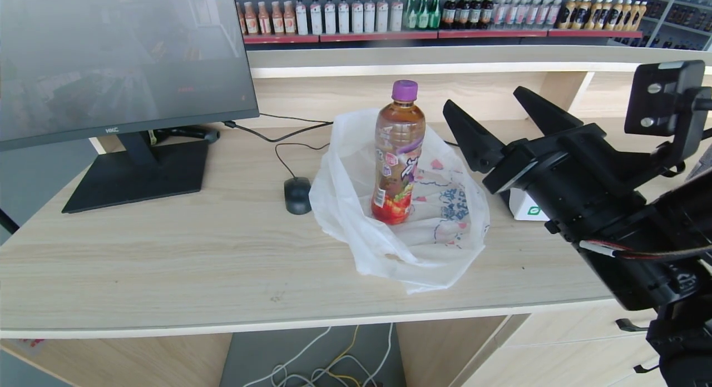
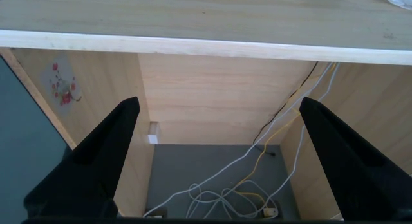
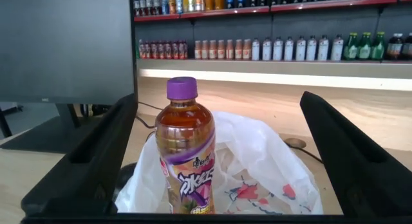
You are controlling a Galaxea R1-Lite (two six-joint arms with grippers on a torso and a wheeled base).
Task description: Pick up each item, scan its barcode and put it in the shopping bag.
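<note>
A tea bottle (image 1: 397, 153) with a purple cap stands upright inside the white plastic shopping bag (image 1: 439, 237) on the wooden counter. My right gripper (image 1: 503, 117) hangs open just right of the bottle, a little above the counter, with nothing between its fingers. In the right wrist view the bottle (image 3: 187, 156) stands in the bag (image 3: 264, 166) ahead of the open gripper (image 3: 215, 153). My left gripper (image 2: 219, 156) is open below the counter's front edge, facing the space under the desk.
A monitor (image 1: 119, 59) on its stand fills the back left. A black mouse (image 1: 297, 195) lies left of the bag. A white box (image 1: 525, 206) sits behind my right arm. Cables (image 2: 238, 192) trail on the floor under the counter. Shelves of bottles (image 1: 445, 11) line the back wall.
</note>
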